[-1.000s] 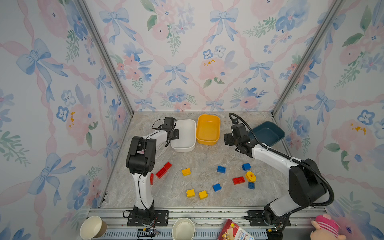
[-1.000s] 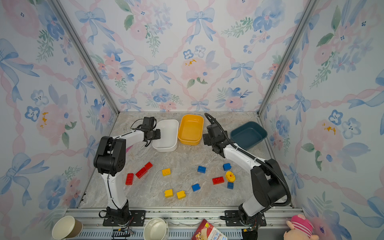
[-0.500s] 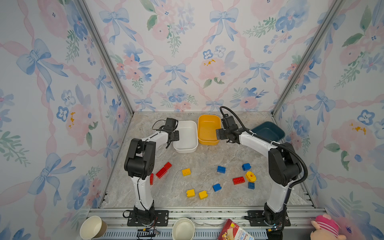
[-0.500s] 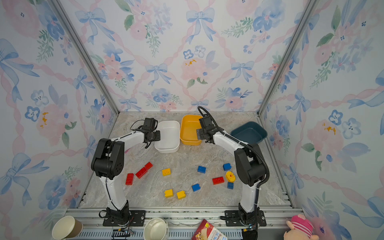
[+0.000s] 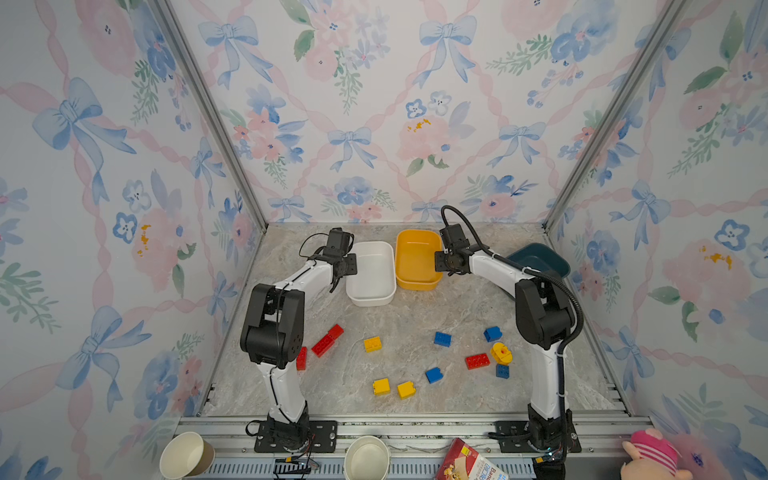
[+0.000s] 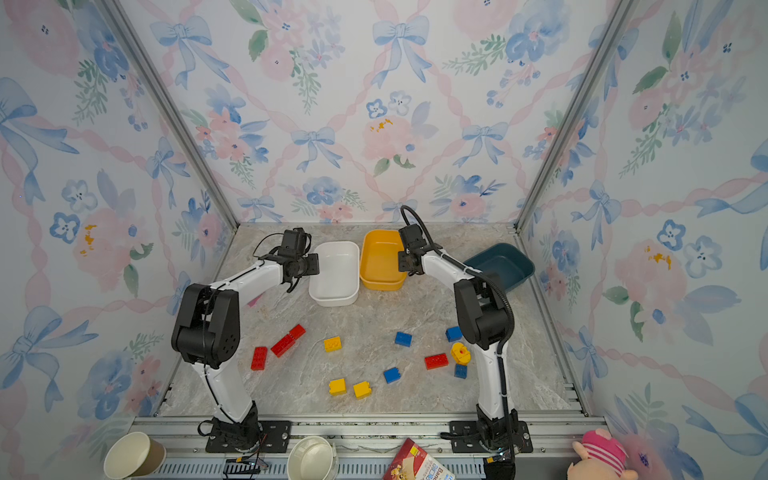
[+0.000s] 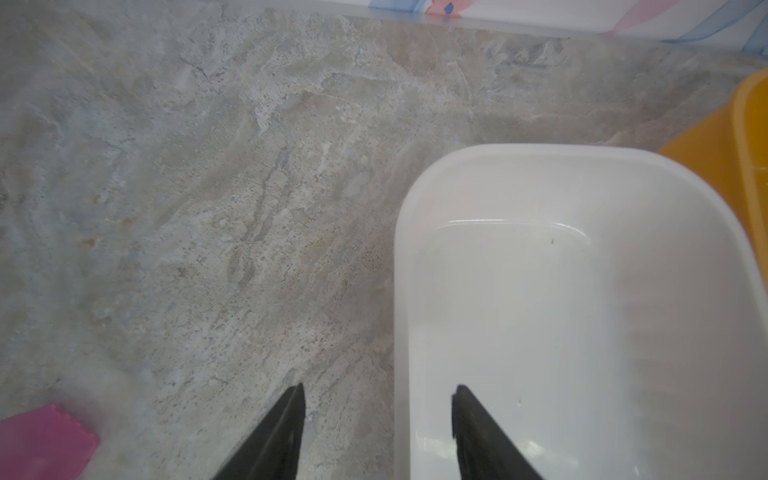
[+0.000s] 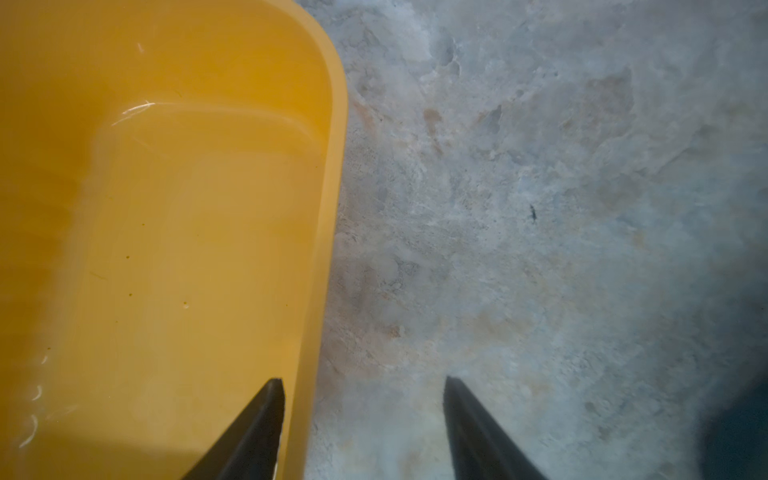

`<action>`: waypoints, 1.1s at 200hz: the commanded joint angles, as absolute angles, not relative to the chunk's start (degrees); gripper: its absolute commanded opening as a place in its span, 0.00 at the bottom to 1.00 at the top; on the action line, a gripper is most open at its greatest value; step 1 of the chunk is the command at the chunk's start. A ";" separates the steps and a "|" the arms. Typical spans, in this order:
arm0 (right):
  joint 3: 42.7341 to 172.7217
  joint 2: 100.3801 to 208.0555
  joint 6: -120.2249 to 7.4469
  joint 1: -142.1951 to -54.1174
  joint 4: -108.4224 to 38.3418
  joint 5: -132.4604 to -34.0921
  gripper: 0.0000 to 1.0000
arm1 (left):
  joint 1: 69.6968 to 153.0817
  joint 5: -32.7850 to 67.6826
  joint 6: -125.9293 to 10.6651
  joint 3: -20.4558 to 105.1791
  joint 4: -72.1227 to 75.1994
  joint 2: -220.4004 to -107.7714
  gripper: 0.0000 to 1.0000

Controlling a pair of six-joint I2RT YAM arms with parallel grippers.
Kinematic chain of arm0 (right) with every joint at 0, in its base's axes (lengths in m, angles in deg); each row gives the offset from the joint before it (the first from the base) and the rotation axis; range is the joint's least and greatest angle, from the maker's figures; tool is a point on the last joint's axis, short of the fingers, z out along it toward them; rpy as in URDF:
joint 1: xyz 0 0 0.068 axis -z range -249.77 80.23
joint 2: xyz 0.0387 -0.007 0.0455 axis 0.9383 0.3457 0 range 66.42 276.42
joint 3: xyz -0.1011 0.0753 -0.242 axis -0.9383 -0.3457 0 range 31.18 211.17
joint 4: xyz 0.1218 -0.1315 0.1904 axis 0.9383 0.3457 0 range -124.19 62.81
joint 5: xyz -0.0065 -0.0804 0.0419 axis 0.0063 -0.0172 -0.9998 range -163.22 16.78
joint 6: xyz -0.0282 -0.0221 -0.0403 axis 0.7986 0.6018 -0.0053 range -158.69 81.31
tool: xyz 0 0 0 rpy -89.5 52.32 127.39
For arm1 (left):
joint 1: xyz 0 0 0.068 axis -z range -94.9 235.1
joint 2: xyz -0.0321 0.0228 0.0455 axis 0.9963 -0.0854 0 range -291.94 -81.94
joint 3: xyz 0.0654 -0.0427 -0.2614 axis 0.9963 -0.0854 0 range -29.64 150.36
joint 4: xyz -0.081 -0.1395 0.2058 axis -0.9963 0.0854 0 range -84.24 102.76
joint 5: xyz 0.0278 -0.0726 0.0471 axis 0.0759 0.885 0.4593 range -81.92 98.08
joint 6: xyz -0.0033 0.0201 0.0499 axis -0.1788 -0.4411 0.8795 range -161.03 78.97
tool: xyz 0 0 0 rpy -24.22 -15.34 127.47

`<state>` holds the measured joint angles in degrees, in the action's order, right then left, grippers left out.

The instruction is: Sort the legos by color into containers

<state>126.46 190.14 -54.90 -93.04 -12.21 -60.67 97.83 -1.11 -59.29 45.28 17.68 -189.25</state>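
Three containers stand at the back: a white tub (image 5: 372,286), a yellow-orange tub (image 5: 415,257) and a dark teal tub (image 5: 536,259). All look empty. My left gripper (image 7: 378,388) is open and straddles the white tub's (image 7: 540,311) rim, one finger inside and one outside. My right gripper (image 8: 363,382) is open across the yellow tub's (image 8: 166,208) rim in the same way. The legos lie loose on the table nearer the front: red (image 5: 327,340), yellow (image 5: 372,344), blue (image 5: 442,338) and a rounded yellow piece (image 5: 501,352).
A pink block (image 7: 41,440) lies on the table beside the left arm. Two paper cups (image 5: 187,457) (image 5: 368,459), a snack box (image 5: 473,463) and a plush toy (image 5: 652,457) sit beyond the front rail. Wallpapered walls close in three sides.
My left gripper's jaws have opened at the white tub's rim. My right gripper has swung in to the yellow tub's side, and its jaws have narrowed around the rim.
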 commanded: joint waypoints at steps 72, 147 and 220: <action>125.19 189.22 -52.87 -93.05 -10.21 -60.65 0.26 | 97.57 -1.38 -59.13 45.95 18.41 -187.45 0.69; 121.00 185.98 -50.65 -95.26 -9.74 -60.68 0.05 | 97.53 -1.05 -59.13 45.34 18.15 -186.78 0.73; 117.42 184.17 -55.32 -96.71 -9.16 -62.48 0.02 | 97.58 -0.92 -59.22 44.28 17.76 -185.87 0.73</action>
